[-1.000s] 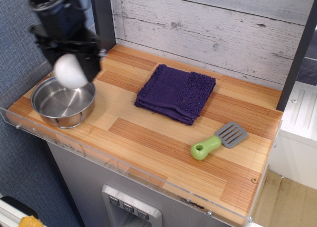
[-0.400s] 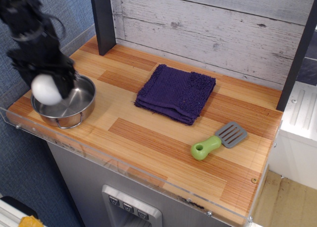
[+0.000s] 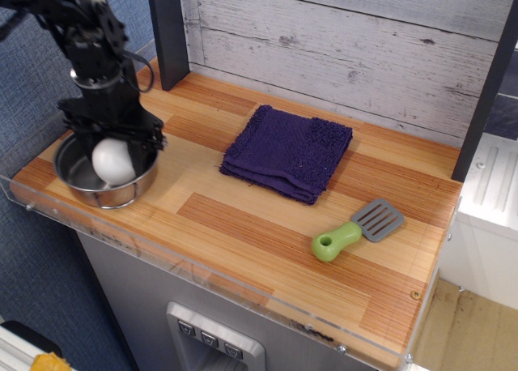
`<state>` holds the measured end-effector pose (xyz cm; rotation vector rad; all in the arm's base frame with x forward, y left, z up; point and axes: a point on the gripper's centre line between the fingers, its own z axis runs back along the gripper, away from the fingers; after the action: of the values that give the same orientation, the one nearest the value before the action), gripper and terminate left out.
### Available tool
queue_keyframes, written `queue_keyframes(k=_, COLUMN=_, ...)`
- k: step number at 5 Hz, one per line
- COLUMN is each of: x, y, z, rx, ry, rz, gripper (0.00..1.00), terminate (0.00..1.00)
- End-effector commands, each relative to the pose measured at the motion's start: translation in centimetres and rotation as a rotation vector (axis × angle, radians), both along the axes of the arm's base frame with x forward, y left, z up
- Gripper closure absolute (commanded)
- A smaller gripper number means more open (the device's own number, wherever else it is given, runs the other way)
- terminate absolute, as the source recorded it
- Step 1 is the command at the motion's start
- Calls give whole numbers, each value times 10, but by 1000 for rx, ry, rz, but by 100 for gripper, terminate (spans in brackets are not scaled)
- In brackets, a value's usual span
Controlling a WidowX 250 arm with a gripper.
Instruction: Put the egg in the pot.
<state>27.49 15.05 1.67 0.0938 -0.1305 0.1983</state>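
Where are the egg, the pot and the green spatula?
egg (image 3: 113, 161): only camera view, middle of its white shell.
pot (image 3: 121, 196): only camera view, front outer steel wall.
green spatula (image 3: 337, 242): only camera view, its green handle.

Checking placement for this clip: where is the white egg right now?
The matte white egg sits inside the bowl of the shallow round steel pot at the counter's left end, directly below the black hand, far left of the folded purple towel.

Even, diffuse light, moderately bright, no harsh glare on the wooden counter (image 3: 267, 225). Soft shadow under the purple towel (image 3: 287, 151) and the spatula (image 3: 356, 230). Pot (image 3: 104, 172) inside shows dull reflections; the egg (image 3: 113, 161) is slightly blown out. Low resolution, mild softness overall, arm edges slightly smeared. Acrylic front edge catches faint highlights.
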Motion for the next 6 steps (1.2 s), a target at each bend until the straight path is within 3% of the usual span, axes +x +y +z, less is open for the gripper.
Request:
queue_keyframes(k=1, x=2, y=-6, z=54, rx=16, ry=-113, rz=-24, gripper=0, terminate=0)
queue_keyframes(k=2, x=7, y=-11, z=102, rx=18, ry=-203, rz=-53, gripper=0, terminate=0)
queue_keyframes(k=3, x=10, y=-16, z=133, rx=-4, ry=-273, rz=-121, gripper=0, terminate=0)
queue_keyframes(k=4, x=25, y=-39, z=139, rx=-11, ry=-299, rz=-261, gripper=0, terminate=0)
queue_keyframes(k=6, x=40, y=-97, z=138, rx=-46, ry=-177, rz=-294, gripper=0, terminate=0)
